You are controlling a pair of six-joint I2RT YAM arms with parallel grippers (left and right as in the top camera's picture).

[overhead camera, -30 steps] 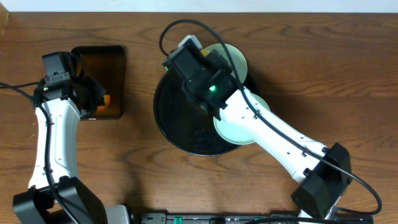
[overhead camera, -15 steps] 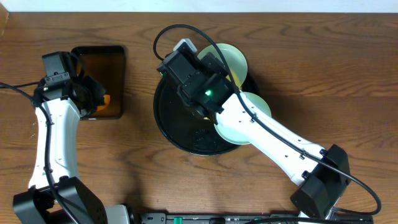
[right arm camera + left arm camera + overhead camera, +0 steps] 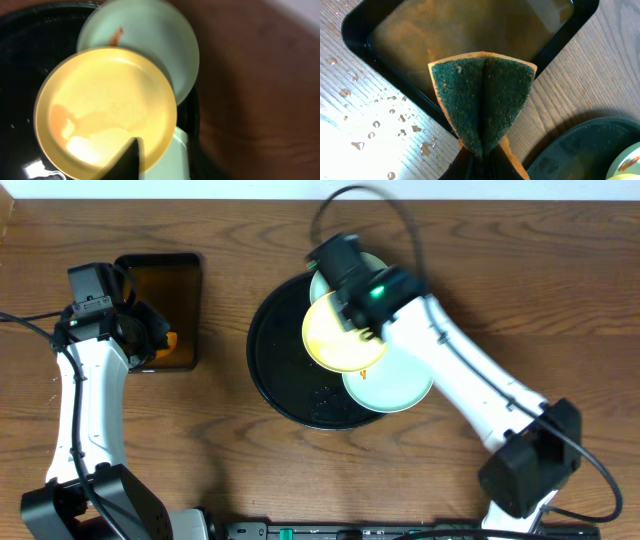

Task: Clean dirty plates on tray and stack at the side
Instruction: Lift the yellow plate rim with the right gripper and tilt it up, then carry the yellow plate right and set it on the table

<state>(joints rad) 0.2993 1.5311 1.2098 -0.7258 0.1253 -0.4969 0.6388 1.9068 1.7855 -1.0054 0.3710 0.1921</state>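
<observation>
With right gripper [image 3: 132, 156], open near rim of pale yellow plate [image 3: 105, 110], faint orange smear inside, over round black tray [image 3: 275, 370]. Partly under it, mint plate [image 3: 145, 45] with red streak and second mint plate [image 3: 395, 380]. With left gripper [image 3: 480, 160], pinched on folded green sponge [image 3: 482, 95] above rectangular tray [image 3: 351, 25] of brownish liquid.

Bright light, slight motion blur

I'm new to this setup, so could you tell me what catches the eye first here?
First comes the pale yellow plate, orange-smeared, its rim near the open right end effector over the round black tray. Next, the folded green-and-orange sponge clamped in the left end effector above the rectangular tray of brownish liquid.
</observation>
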